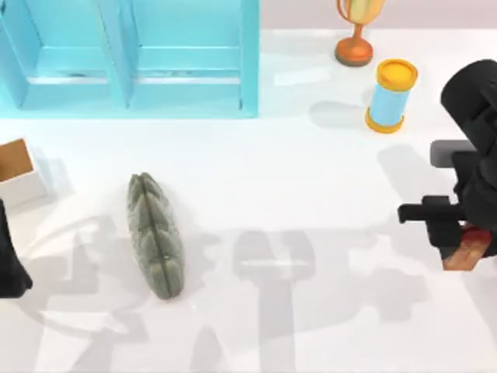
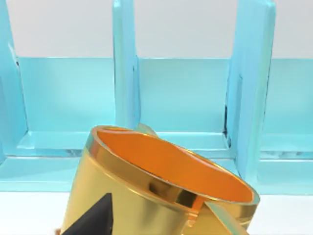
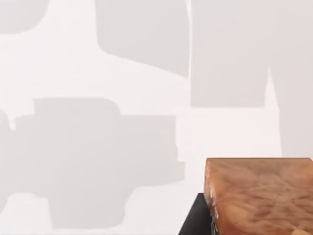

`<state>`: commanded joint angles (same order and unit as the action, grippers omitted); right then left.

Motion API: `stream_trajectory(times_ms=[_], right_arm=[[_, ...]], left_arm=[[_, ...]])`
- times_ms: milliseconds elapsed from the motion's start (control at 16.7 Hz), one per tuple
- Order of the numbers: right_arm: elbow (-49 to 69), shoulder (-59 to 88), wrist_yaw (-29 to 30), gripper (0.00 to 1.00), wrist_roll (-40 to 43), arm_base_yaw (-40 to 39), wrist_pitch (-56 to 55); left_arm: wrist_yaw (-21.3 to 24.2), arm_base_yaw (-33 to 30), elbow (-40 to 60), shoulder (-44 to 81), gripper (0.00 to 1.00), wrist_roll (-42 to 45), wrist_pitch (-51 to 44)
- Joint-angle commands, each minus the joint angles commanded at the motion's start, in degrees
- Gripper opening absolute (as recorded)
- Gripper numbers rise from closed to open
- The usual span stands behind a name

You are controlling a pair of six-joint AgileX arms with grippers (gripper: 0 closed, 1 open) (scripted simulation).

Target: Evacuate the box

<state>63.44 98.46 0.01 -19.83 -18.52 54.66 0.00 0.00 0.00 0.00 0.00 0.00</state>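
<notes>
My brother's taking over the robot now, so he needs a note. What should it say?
Right gripper: table's right edge, fingers shut on a brown block.
Left gripper: table's left edge, a gold cup close against it; grip unclear.
Box: left edge, near the left gripper; its visible part looks bare.
Already out on the table: a green ridged lump.
Left to do, probably: set block and cup down outside the box.

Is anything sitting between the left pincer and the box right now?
Nothing visible stands between them. The box sits at the table's left edge, just above the left arm. The grey-green ridged object lies off to the right of both, clear of that path.
</notes>
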Motion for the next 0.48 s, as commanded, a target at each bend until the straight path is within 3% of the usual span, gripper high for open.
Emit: stream_trajectory(times_ms=[480], right_arm=[[-5.55, 4.32, 0.08, 0.0, -0.16, -0.29, -9.62]], left_arm=[[0.0, 0.0, 0.0, 0.0, 1.0, 0.0, 0.0]])
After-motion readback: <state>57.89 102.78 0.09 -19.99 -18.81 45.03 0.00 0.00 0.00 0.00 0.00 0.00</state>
